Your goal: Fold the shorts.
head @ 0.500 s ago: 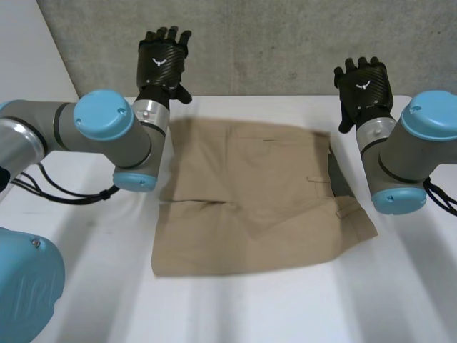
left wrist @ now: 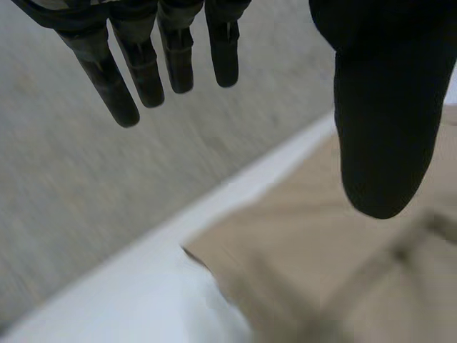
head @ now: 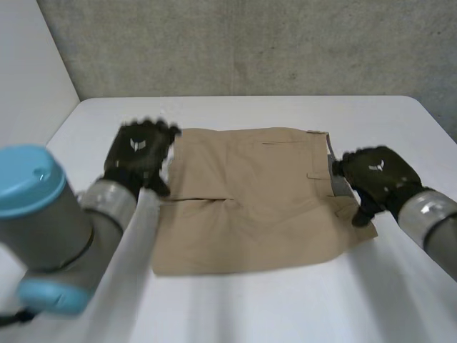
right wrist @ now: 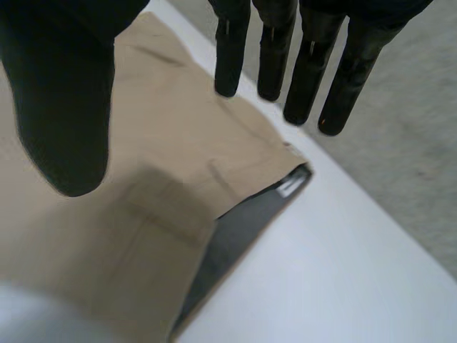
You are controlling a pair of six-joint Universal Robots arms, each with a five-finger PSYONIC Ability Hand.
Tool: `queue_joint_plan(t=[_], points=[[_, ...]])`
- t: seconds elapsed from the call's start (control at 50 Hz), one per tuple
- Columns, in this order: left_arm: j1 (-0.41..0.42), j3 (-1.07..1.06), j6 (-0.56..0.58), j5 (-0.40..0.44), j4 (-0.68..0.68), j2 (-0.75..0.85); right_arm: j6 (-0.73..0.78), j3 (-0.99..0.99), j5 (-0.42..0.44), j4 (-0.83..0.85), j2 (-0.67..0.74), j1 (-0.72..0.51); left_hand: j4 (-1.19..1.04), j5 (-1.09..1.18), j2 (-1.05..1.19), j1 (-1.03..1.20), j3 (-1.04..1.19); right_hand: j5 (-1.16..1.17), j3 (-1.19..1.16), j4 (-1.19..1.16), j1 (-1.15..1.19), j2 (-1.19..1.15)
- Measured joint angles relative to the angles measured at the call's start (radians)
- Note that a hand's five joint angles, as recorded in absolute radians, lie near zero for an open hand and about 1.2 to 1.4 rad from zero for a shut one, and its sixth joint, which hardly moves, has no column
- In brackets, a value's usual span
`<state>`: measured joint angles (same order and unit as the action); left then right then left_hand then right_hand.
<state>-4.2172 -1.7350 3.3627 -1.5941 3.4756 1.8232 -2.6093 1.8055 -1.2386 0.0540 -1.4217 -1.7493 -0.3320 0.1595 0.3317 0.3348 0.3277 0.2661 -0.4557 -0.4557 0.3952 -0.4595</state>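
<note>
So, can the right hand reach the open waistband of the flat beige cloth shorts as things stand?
Probably yes. The right hand hangs open close over the waistband of the beige cloth shorts, and nothing lies between them.

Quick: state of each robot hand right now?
Left robot hand: open, holding nothing, at one edge of the shorts.
Right robot hand: open, holding nothing, at the opposite edge.

A white counter (head: pixel 271 314) stands against a grey concrete wall (head: pixel 257 43); a plain white wall (head: pixel 28 78) rises beside the counter's left edge.
</note>
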Motion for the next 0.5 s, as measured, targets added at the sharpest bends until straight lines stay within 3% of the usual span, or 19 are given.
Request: queue_joint_plan(t=[0.08, 0.12, 0.18, 0.3, 0.5], points=[[0.024, -0.117, -0.048, 0.002, -0.098, -0.072, 0.055, 0.089, 0.127, -0.024, -0.053, 0.094, -0.057, 0.058, 0.058, 0.057, 0.060, 0.149, -0.161, -0.160, 0.133, -0.161], [0.027, -0.126, -0.056, 0.002, -0.110, -0.077, 0.062, 0.096, 0.138, -0.026, -0.056, 0.104, -0.078, 0.080, 0.077, 0.078, 0.081, 0.149, -0.161, -0.160, 0.133, -0.161], [0.043, -0.190, -0.147, 0.004, -0.222, -0.102, 0.117, 0.142, 0.211, -0.037, -0.061, 0.188, -0.271, 0.267, 0.274, 0.289, 0.272, 0.257, -0.275, -0.275, 0.231, -0.273], [0.053, -0.222, -0.241, 0.014, -0.310, -0.101, 0.170, 0.151, 0.246, -0.041, -0.013, 0.231, -0.354, 0.342, 0.351, 0.354, 0.354, 0.259, -0.276, -0.276, 0.230, -0.272], [0.071, -0.231, -0.272, 0.022, -0.316, -0.078, 0.269, 0.128, 0.251, -0.029, 0.127, 0.231, -0.208, 0.200, 0.213, 0.209, 0.222, 0.112, -0.086, -0.089, 0.083, -0.087]])
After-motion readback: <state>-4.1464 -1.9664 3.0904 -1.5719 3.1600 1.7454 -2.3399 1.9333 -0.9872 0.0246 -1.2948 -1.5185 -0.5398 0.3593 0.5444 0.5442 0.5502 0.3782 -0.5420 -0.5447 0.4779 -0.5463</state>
